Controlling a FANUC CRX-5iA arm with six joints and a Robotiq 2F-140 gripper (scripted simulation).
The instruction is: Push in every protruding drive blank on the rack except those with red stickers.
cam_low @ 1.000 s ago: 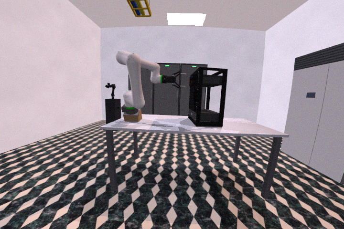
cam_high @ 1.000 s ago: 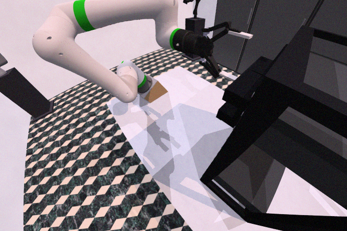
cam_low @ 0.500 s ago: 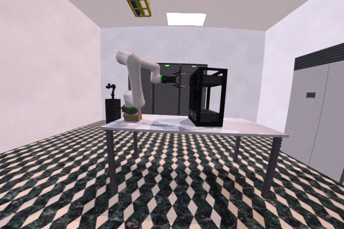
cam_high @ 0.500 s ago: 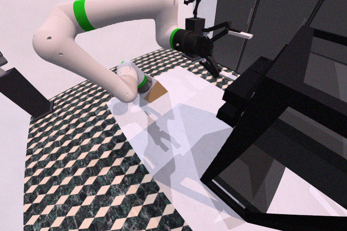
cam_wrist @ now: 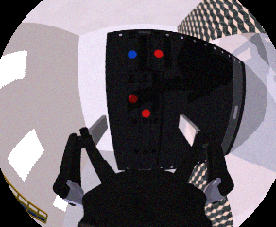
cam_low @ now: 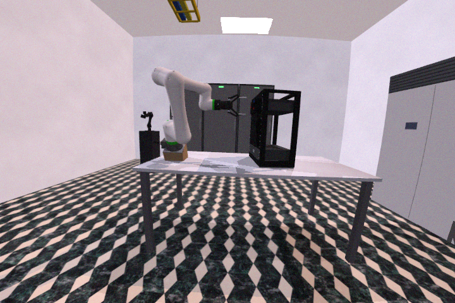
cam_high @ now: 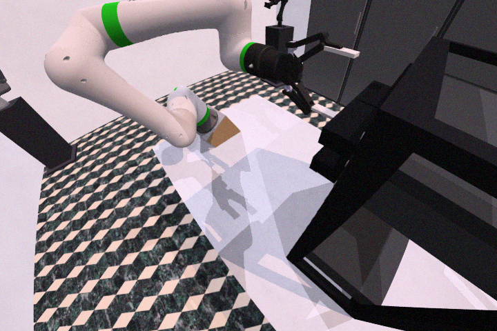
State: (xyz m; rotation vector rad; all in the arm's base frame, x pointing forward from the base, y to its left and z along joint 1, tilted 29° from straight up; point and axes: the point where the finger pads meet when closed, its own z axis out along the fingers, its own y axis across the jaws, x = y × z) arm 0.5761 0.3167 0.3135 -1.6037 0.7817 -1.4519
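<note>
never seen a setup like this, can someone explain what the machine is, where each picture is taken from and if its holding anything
The white jointed machine is a robot arm bolted to a table. At its tip is a gripper, two black fingers spread wide open and holding nothing. One picture looks down from above, one looks across the room from the side, and the round one comes from a camera on the arm's wrist. On the table stands a black rack, apart from the gripper. In the wrist view its front carries one blue dot and three red dots, which look like stickers marking drive blanks.
</note>
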